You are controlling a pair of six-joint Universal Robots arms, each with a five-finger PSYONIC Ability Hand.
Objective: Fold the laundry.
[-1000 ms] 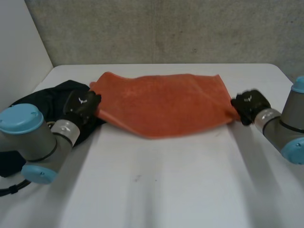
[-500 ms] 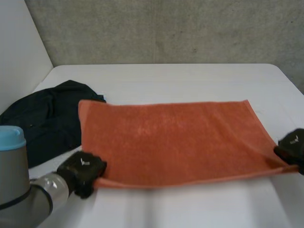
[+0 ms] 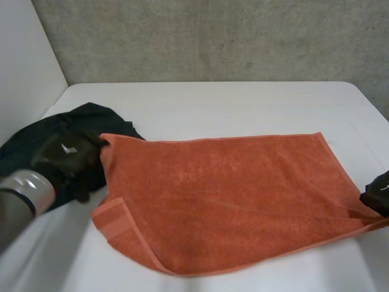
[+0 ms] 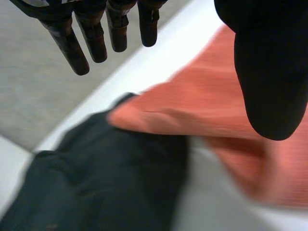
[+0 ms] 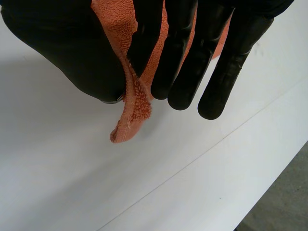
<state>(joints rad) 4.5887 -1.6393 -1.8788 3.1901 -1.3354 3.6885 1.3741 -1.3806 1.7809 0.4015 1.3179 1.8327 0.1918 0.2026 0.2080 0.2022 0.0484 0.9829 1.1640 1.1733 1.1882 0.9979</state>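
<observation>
Right robot hand (image 5: 57, 48) pinches a corner of the orange towel (image 3: 225, 194), spread on the tabletop (image 3: 243, 100) toward the left robot hand (image 4: 96, 29), which hovers straight-fingered, empty. Spreading step, apparently; next: left regrasps to fold.

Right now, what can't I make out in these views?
- Right hand, head view: cut off by the picture's edge, so its hold on the towel can't be judged from there.
- Black garment, head view: partly covered by the left hand and its arm; what kind of clothing it is cannot be told.
- Table beneath the towel: hidden by the towel itself.
</observation>
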